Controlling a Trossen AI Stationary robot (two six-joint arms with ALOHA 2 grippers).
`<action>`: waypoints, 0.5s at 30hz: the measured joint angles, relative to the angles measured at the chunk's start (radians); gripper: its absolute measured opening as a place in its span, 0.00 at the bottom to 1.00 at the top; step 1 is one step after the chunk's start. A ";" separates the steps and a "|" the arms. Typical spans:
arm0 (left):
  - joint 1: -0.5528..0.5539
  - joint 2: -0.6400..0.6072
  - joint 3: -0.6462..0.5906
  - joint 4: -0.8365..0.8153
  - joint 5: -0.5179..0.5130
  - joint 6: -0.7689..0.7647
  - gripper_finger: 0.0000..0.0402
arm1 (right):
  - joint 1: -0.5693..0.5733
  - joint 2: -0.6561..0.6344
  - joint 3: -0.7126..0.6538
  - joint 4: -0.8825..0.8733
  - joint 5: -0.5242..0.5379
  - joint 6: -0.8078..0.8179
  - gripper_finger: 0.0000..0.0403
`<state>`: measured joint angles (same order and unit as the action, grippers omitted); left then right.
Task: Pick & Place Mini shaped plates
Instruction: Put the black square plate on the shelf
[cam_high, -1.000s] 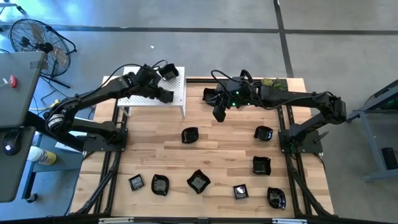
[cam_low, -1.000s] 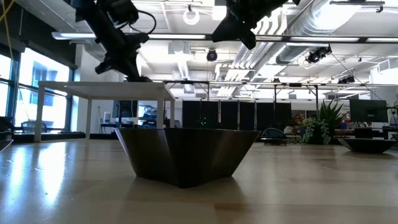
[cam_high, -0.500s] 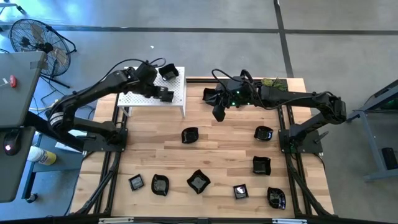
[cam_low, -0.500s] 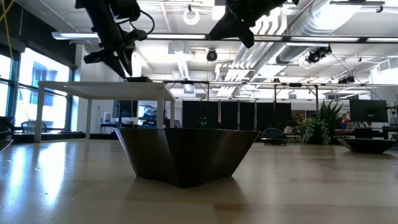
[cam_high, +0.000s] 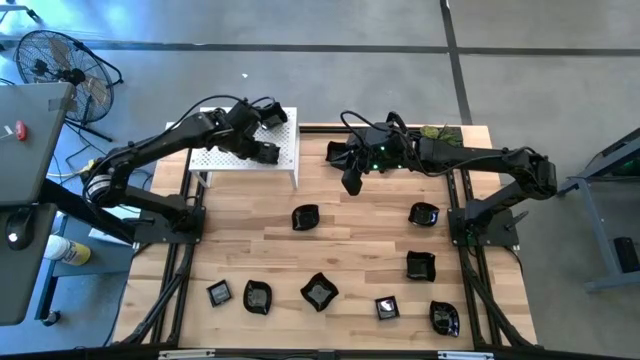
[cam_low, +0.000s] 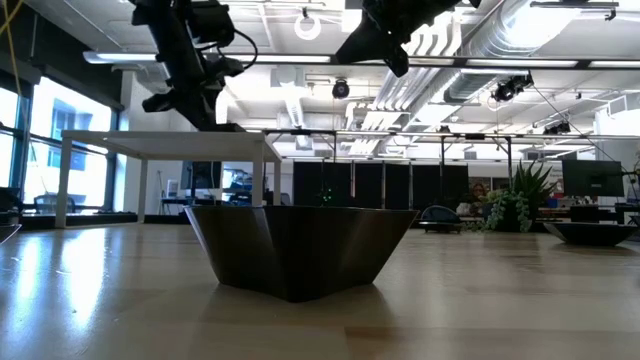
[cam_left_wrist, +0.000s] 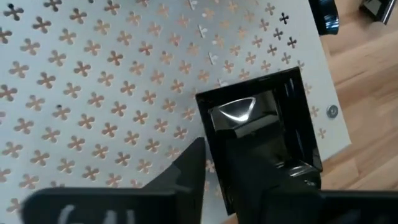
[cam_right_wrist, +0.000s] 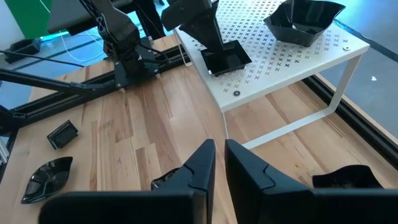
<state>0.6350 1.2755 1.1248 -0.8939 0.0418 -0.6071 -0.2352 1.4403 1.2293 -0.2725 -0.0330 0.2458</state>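
Note:
A square black mini plate (cam_left_wrist: 255, 140) lies flat on the white perforated stand (cam_high: 225, 160), near its front right corner. My left gripper (cam_high: 258, 150) hangs over the plate, pointing steeply down, its fingers apart. One finger (cam_left_wrist: 186, 174) stands just outside the plate's wall. The other is over the plate's hollow. An angular black plate (cam_right_wrist: 305, 22) rests on the stand's far corner. My right gripper (cam_right_wrist: 219, 165) hovers shut and empty above the table's far middle. Several more black plates (cam_high: 319, 291) lie on the wooden table. My left gripper comes at the square plate from above, slanting down, with one finger beside the outer side of the plate's wall (cam_left_wrist: 208, 149). Its dark fingers blend into the plate, so I cannot tell whether either finger touches it. The plate stays flat on the stand.
The stand stands on thin white legs (cam_right_wrist: 336, 102) at the table's far left. A black plate (cam_high: 337, 153) lies by the right gripper at the far edge. A green sprig (cam_high: 437, 131) is at the far right. Bare wood (cam_high: 360, 245) lies mid-table.
My left gripper has opened its fingers over the stand and tipped more steeply down. The square plate has stayed flat on the stand in the same place. My right gripper has kept still.

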 joint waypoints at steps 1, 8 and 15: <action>0.000 0.000 0.000 0.000 0.000 0.000 0.10 | 0.000 0.000 0.000 0.000 0.000 0.000 0.08; 0.001 -0.005 0.026 -0.018 0.006 0.000 0.02 | 0.000 0.000 0.000 0.000 0.000 0.000 0.08; 0.133 -0.040 0.123 -0.144 0.014 0.056 0.01 | 0.000 0.000 -0.001 0.000 0.000 0.000 0.08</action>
<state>0.7676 1.2355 1.2473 -1.0380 0.0556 -0.5513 -0.2352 1.4403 1.2282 -0.2724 -0.0333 0.2455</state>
